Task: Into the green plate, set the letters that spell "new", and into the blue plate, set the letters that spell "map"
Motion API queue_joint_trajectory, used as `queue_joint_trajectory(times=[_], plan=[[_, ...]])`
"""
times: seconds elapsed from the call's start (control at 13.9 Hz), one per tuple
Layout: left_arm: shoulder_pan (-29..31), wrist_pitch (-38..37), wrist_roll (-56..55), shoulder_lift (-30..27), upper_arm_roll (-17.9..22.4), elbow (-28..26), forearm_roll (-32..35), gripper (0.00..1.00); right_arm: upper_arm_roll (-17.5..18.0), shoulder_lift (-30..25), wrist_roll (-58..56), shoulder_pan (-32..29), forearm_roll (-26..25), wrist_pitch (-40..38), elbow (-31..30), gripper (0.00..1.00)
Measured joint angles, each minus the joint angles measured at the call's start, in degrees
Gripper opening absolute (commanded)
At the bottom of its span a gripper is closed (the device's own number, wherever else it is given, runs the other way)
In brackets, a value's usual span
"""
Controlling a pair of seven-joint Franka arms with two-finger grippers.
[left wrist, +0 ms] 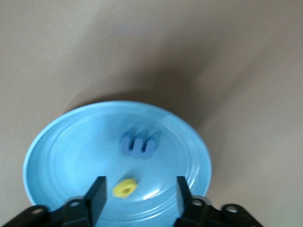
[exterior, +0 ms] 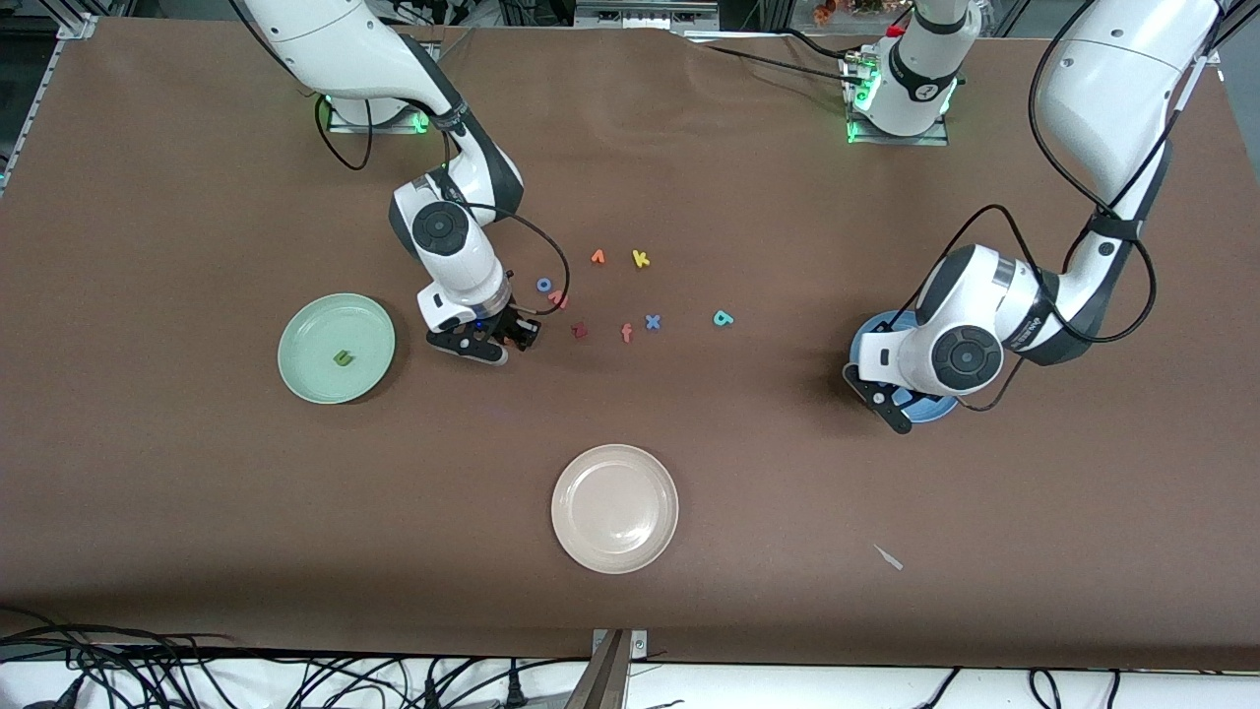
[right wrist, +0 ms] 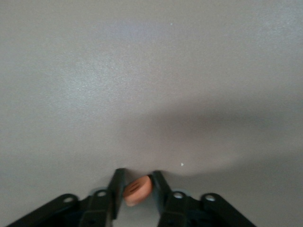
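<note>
**Orange e clamped, two letters in blue plate**

The left gripper [left wrist: 137,194] hangs over the blue plate [exterior: 866,340], fingers apart; the blue m [left wrist: 138,145] and yellow p [left wrist: 125,187] lie inside. The green n [exterior: 342,358] lies in the green plate [exterior: 305,379]. The right gripper [right wrist: 137,189] is clamped on the orange e [right wrist: 138,190]. The teal a [exterior: 723,318] lies on the table.

The green plate [exterior: 336,348] carries the green n [exterior: 343,357] flat near its centre. The orange e [right wrist: 137,190] is pinched between the right tool's fingers. The pinkish-red w [exterior: 560,298] and teal a [exterior: 724,318] lie flat on the table. The blue plate [left wrist: 66,142] holds the blue m [left wrist: 138,144] and yellow p [left wrist: 125,187].
</note>
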Motion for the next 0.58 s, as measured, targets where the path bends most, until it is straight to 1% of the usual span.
queue_joint_trajectory(times=[0.14, 0.22, 0.43, 0.58], plan=[[-0.36, -0.25, -1.83, -0.06, -3.09, 0.23, -0.08, 1.0, -0.01, 0.0, -0.01, 0.01, 0.0, 0.0, 0.0, 0.0], [-0.55, -0.71, -4.95, -0.09, -4.8, 0.33, -0.33, 1.0, -0.01, 0.0, -0.05, 0.02, 0.0, 0.0, 0.0, 0.0], [-0.97, -2.82, -21.14, -0.1, -10.7, 0.13, -0.74, 1.0, -0.33, -0.15, -1.63, 0.03, -0.01, -0.26, 0.01, 0.0], [-2.23, -3.13, -33.52, -0.07, -12.96, -0.43, -0.78, 1.0, -1.37, -1.33, -4.35, -0.23, -0.01, -3.3, 0.11, 0.0]])
